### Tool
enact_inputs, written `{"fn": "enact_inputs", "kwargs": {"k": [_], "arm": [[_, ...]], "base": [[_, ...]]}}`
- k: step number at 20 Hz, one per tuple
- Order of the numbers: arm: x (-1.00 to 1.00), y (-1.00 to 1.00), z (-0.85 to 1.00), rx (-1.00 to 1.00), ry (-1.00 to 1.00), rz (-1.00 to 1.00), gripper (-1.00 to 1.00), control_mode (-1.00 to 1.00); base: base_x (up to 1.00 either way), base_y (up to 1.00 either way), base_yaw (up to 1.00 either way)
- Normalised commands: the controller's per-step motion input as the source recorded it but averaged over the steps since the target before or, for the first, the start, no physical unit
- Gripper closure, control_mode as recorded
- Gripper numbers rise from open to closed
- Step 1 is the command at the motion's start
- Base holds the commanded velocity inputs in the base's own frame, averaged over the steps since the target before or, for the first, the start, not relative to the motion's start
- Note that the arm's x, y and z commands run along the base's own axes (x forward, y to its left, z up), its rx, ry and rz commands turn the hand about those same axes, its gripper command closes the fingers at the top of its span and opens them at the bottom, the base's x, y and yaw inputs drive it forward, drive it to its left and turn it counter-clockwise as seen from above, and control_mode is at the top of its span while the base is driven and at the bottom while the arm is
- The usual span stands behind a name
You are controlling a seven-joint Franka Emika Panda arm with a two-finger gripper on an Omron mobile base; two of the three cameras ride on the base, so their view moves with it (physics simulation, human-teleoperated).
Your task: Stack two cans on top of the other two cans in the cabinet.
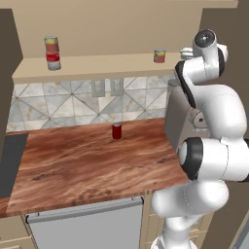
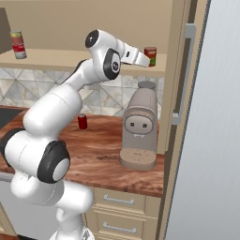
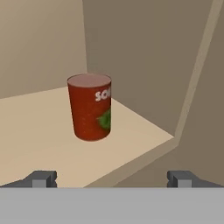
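The end effector (image 3: 112,178) hangs wide open with nothing between its tips, low in the hand view and pointed at the orange-red can (image 3: 90,106), which stands upright at mid-frame on the tan shelf board (image 3: 39,144) of the cabinet (image 1: 112,19), near the shelf's right end and close to the side wall. In the left base view another can sits at the upper right of the frame, just left of the arm's wrist, while a stack of two cans (image 1: 52,53) stands at the upper left, well apart from it along the shelf. The main risk, as I judge it, is a glancing approach: the can sits left of centre between the fingertips, so a straight advance could let one finger strike its side and tip it or push it toward the back panel. The side wall at the right of the hand view could also catch a finger. The shelf edge lies just ahead of the tips, so coming in low might strike the board. A small crimson can (image 1: 116,131) stands on the bench (image 1: 87,165) below, beside a coffee machine (image 2: 139,131); a dropped can would fall there.
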Motion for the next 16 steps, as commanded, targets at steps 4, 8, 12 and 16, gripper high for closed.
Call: {"fn": "enact_inputs", "kwargs": {"k": [4, 8, 12, 16], "arm": [[0.23, -0.11, -0.01, 0.00, 0.00, 0.00, -1.00, -1.00], [0.26, -0.10, -0.01, 0.00, 0.00, 0.00, -1.00, -1.00], [0.28, -0.04, -0.01, 0.00, 0.00, 0.00, -1.00, -1.00], [0.27, -0.03, -0.02, 0.00, 0.00, 0.00, -1.00, -1.00]], "base": [[0.00, 0.00, 0.00], [0.00, 0.00, 0.00], [0.00, 0.00, 0.00], [0.00, 0.00, 0.00]]}}
